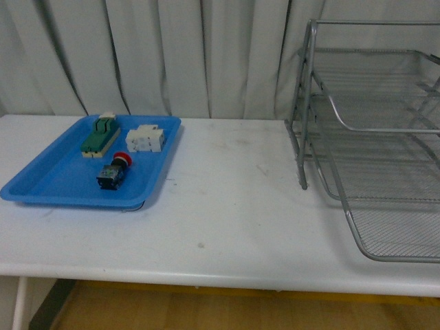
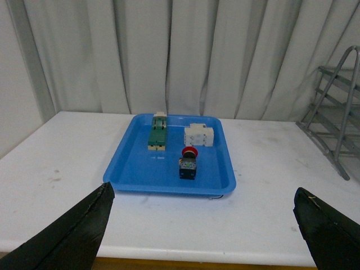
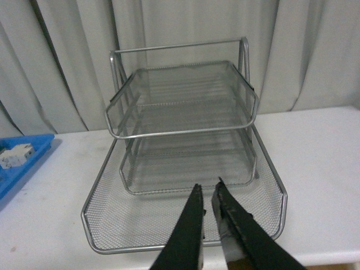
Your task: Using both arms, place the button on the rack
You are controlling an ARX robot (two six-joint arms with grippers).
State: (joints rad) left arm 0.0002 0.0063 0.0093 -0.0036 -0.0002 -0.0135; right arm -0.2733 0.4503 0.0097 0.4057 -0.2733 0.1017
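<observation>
The button [image 1: 114, 170], a red cap on a black-and-blue body, lies in the blue tray [image 1: 48, 180] at the table's left; it also shows in the left wrist view [image 2: 188, 162]. The silver three-tier wire rack [image 1: 375, 134] stands at the right, also in the right wrist view [image 3: 185, 132]. Neither arm shows in the front view. My left gripper [image 2: 205, 225] is open and empty, back at the table's front edge, well short of the tray [image 2: 135, 177]. My right gripper [image 3: 207, 190] is closing and empty, in front of the rack's bottom tier.
A green switch block [image 1: 100, 135] and a white block [image 1: 146, 139] also lie in the blue tray. Grey curtains hang behind the white table [image 1: 227, 206]. The table's front edge runs well below both grippers.
</observation>
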